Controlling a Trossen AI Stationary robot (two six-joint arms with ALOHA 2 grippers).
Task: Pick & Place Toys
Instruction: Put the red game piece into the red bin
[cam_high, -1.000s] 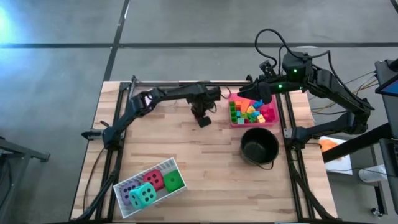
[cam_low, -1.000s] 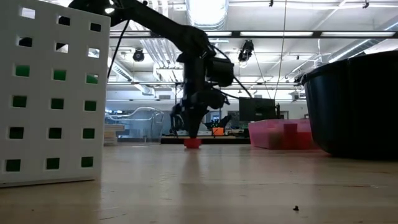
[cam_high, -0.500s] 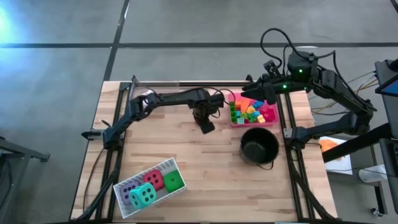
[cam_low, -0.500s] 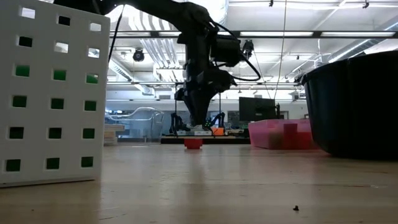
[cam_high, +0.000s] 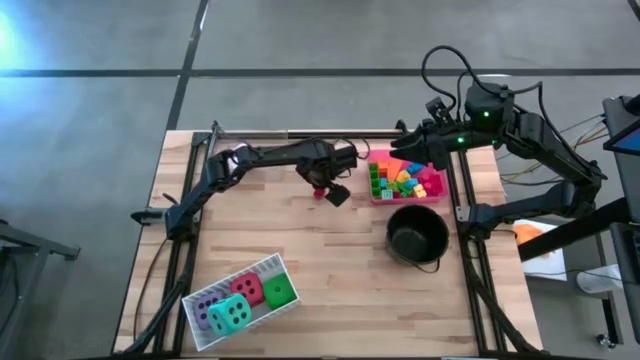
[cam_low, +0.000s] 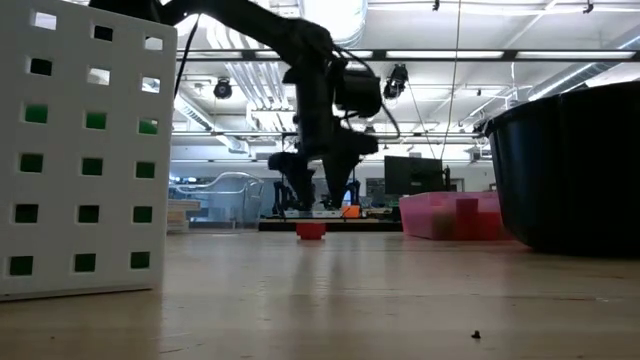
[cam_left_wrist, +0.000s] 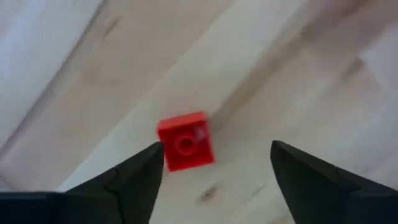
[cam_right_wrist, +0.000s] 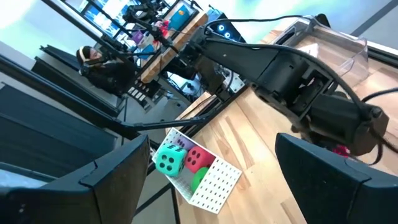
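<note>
Directly beneath the left claw (cam_left_wrist: 214, 171) a small red block (cam_left_wrist: 185, 142) lies flat on the bare wood of the counter (cam_high: 340, 260), hollow side up. The claw's two dark fingers stand spread, one on each side of the block and neither touching it, so the block is free and nothing is pinched. In the low view the same claw (cam_low: 314, 192) hangs just above the block (cam_low: 311, 230), fingers parted like a fork over it. That stance reads either as a release just made or as a line-up for a fresh grip; which of the two cannot be settled from this.

Just beyond the left claw, on the side toward the other arm, sits the pink tray (cam_high: 433, 196) heaped with bright plastic blocks (cam_high: 402, 181). The red block (cam_high: 320, 194) lies apart from it, near its edge but outside.

The right claw (cam_high: 425, 150) hovers over the far rim of that tray, its fingers wide apart and empty; from there it is likely waiting or about to reach into the heap.

Nearer the front of the counter than the tray stands the black pot (cam_high: 416, 236). Farthest from both claws, at the opposite corner, the white perforated tray (cam_high: 262, 268) holds the soft dice (cam_high: 245, 302): purple, teal, red and green, packed together.
</note>
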